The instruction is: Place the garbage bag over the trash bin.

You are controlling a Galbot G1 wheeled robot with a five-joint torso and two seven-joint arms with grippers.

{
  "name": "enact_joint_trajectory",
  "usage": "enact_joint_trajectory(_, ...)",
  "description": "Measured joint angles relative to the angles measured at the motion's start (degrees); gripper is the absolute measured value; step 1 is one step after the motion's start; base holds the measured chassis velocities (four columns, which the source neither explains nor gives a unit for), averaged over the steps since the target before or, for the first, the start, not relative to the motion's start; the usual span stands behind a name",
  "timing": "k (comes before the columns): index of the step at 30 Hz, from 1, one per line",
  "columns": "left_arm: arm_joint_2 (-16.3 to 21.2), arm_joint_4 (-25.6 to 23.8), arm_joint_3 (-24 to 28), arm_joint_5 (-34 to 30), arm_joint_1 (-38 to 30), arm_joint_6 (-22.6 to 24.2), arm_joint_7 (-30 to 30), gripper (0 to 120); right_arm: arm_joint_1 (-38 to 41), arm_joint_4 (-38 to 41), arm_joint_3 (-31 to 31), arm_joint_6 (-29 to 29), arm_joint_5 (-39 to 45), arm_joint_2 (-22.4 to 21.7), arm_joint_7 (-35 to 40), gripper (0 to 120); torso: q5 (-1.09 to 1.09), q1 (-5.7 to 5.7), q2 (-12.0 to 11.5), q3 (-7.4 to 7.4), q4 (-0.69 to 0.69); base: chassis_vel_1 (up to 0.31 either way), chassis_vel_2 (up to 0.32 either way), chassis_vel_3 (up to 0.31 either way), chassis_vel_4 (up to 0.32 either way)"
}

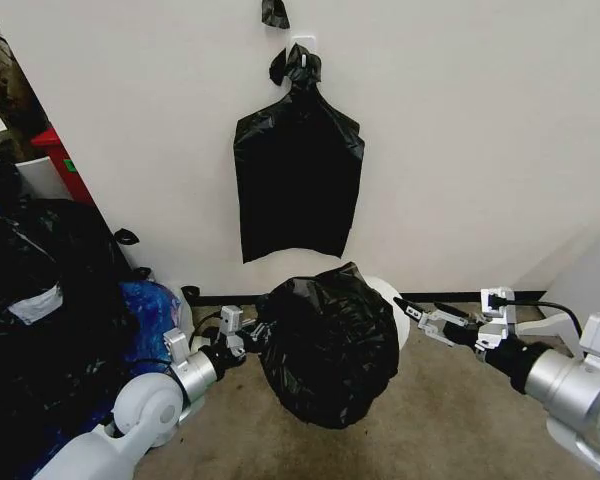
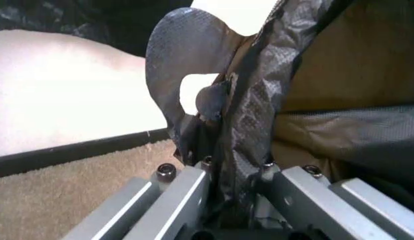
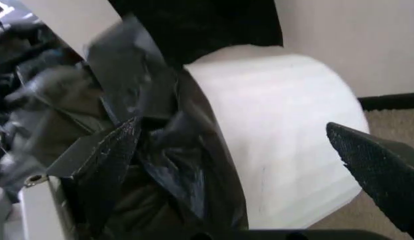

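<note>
The glossy black garbage bag (image 1: 328, 345) is draped over the white trash bin (image 1: 390, 300), which lies tilted low by the wall; only part of its rim and wall peeks out on the right. My left gripper (image 1: 248, 335) is at the bag's left edge, shut on a fold of the garbage bag (image 2: 260, 90) that runs between its fingers (image 2: 187, 60). My right gripper (image 1: 412, 312) is by the bin's right side, open. In the right wrist view its fingers (image 3: 107, 155) stand wide apart around the smooth white trash bin (image 3: 280, 130), with the crinkled garbage bag (image 3: 167, 150) touching one pad.
A bunch of flat black bags (image 1: 298, 190) hangs from a wall hook above the bin. Stuffed black sacks (image 1: 40, 310) and a blue bag (image 1: 150, 310) crowd the left. A white object (image 1: 585, 275) stands at the right. Brown carpet (image 1: 450, 420) lies in front.
</note>
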Motion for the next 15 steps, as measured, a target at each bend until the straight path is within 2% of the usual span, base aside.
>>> enact_joint_trajectory(8,0.36,-0.85,-0.83,-0.16,0.76,0.13,0.11,0,0.00,0.00,-1.47,0.07,-3.39,0.14,-0.08,100,0.00,0.00,0.00,0.00,0.01,0.000,0.000,0.000,0.000)
enact_joint_trajectory(15,0.69,-2.83,-1.93,-0.14,2.71,0.74,4.01,0,0.66,-1.46,-0.99,1.40,-8.40,-0.43,-2.75,100,-0.01,0.00,0.00,0.00,0.00,0.000,0.000,0.000,0.000)
